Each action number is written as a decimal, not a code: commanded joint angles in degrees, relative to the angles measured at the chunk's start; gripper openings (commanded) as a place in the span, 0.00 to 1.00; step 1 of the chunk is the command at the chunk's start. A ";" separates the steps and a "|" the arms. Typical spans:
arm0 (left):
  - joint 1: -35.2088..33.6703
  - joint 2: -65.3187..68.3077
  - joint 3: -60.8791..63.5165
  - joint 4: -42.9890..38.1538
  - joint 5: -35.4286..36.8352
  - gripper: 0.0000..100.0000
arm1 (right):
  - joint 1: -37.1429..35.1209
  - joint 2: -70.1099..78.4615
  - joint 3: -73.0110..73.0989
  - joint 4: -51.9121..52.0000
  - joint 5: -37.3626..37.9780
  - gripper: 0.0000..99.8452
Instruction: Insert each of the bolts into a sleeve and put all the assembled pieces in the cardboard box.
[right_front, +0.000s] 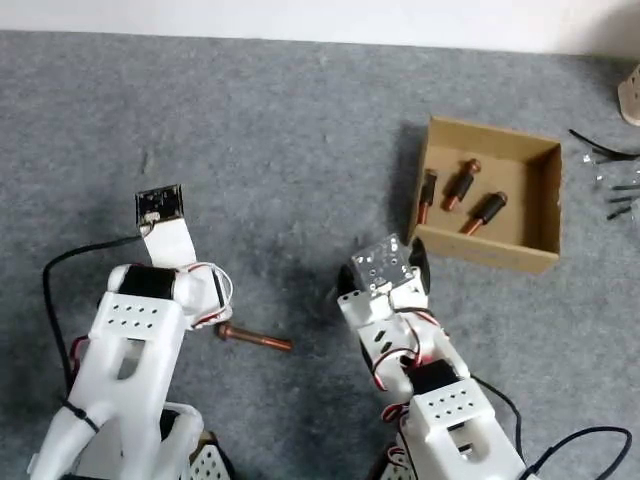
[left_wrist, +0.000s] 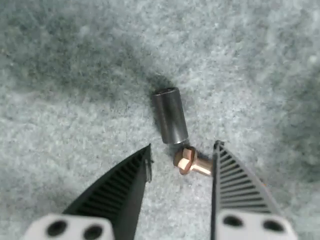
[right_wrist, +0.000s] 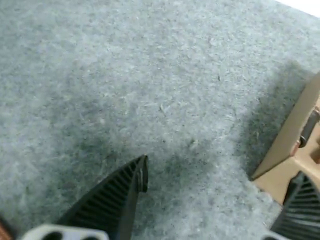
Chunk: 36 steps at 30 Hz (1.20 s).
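A copper bolt (left_wrist: 190, 163) lies on the grey mat, its hex head between the fingertips of my open left gripper (left_wrist: 182, 146). Just beyond the head lies a short black sleeve (left_wrist: 171, 116), its end almost touching the bolt. From above, the bolt (right_front: 255, 338) sticks out from under the left arm (right_front: 150, 300). The cardboard box (right_front: 540, 205) stands at the right and holds three assembled pieces (right_front: 462, 185). My right gripper (right_wrist: 223, 166) is open and holds nothing, low over the mat beside a near corner of the box (right_wrist: 287, 150).
Loose black cables and small parts (right_front: 612, 185) lie on the mat right of the box. A tan object (right_front: 630, 95) shows at the far right edge. Bare grey mat (right_front: 280, 150) stretches across the far left and middle of the table.
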<state>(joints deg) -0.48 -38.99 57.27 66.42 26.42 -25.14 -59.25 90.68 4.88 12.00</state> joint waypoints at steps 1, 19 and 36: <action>-0.04 0.40 2.68 -6.07 0.53 0.19 | 0.92 -1.01 -0.40 -0.13 0.53 0.38; -0.48 13.67 3.56 -17.93 0.53 0.19 | 3.12 -1.01 -0.22 0.22 0.53 0.38; -4.62 22.55 -1.01 -22.24 0.53 0.19 | 3.12 -1.01 -0.22 0.22 0.53 0.38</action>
<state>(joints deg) -4.00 -16.57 57.01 47.52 26.51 -22.59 -59.25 90.68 4.88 12.00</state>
